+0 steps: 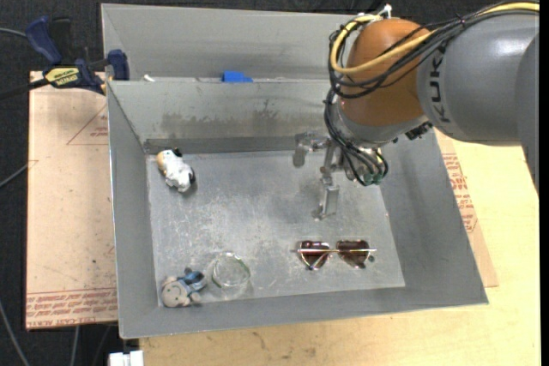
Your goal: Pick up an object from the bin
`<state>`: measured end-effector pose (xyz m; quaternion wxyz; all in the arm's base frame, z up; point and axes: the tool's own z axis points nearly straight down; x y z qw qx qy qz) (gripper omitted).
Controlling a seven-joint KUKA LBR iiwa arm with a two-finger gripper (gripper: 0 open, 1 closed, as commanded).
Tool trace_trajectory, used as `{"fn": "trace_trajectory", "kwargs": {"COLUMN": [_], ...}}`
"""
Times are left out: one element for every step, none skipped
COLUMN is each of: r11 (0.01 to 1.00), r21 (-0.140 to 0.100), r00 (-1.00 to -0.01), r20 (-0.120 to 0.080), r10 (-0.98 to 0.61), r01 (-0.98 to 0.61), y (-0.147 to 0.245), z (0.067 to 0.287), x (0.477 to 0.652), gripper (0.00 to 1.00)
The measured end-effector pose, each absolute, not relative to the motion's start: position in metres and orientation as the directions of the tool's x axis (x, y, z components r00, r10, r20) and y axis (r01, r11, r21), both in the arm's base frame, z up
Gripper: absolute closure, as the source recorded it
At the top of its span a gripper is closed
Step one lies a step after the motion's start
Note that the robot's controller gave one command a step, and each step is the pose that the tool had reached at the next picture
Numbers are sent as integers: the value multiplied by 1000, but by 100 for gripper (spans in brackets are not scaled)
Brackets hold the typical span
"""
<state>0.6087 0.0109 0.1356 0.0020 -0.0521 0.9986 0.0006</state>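
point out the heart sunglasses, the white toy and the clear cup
heart sunglasses (pixel 334 250), camera view, bridge between the lenses
white toy (pixel 177 173), camera view, its body
clear cup (pixel 230 273), camera view, its middle

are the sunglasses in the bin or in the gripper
In the bin: the sunglasses lie flat on its floor by the front wall, apart from the gripper.

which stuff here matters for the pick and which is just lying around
For the job:
gripper, over bare floor in the bin's right half
grey metal bin
red heart-shaped sunglasses, nearest the gripper, so the likeliest pick

Lying about for now:
small white toy figure, far left
clear round plastic cup, near left
small grey-blue toy, beside the cup
small blue thing, behind the back wall
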Motion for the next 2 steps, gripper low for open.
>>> {"fn": "trace_trajectory", "kwargs": {"r11": [998,997], "r21": [2,1], "r00": [-998,-997], "r20": [4,-2], "r10": [-63,-74], "r01": [-63,-74], "y": [-39,-49], "z": [145,138], "x": [532,539], "gripper": [0,0]}}
